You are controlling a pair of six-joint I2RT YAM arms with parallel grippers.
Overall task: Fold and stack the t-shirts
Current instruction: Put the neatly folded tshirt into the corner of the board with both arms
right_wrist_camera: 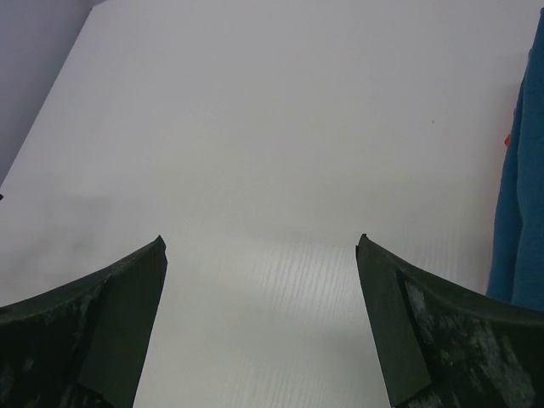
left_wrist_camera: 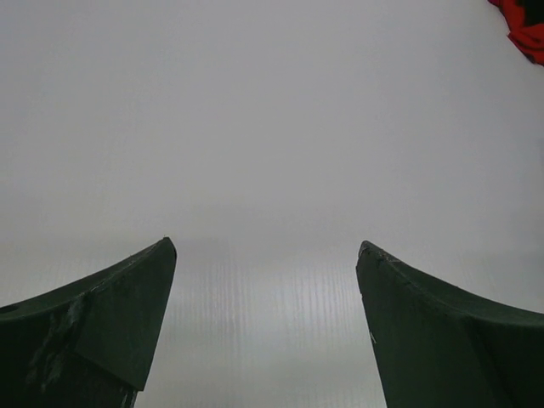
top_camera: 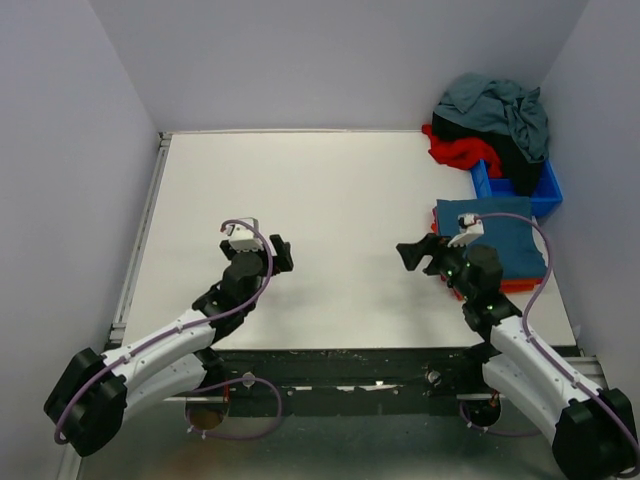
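Observation:
A folded dark teal-blue t-shirt (top_camera: 505,238) lies at the right of the table on an orange one (top_camera: 518,286) whose edge shows below it. At the back right, unfolded t-shirts are heaped: grey-blue (top_camera: 497,105) on top, black (top_camera: 512,152) under it, red (top_camera: 458,150) spilling left. My left gripper (top_camera: 281,255) hovers open over bare table left of centre, nothing between its fingers (left_wrist_camera: 127,314). My right gripper (top_camera: 413,254) is open and empty too, just left of the folded stack. The teal t-shirt (right_wrist_camera: 520,212) shows at the right edge of the right wrist view.
A small blue plastic bin (top_camera: 535,195) sits under the heap at the back right. The white table (top_camera: 330,200) is enclosed by pale walls on three sides. A corner of the red t-shirt (left_wrist_camera: 523,25) shows in the left wrist view.

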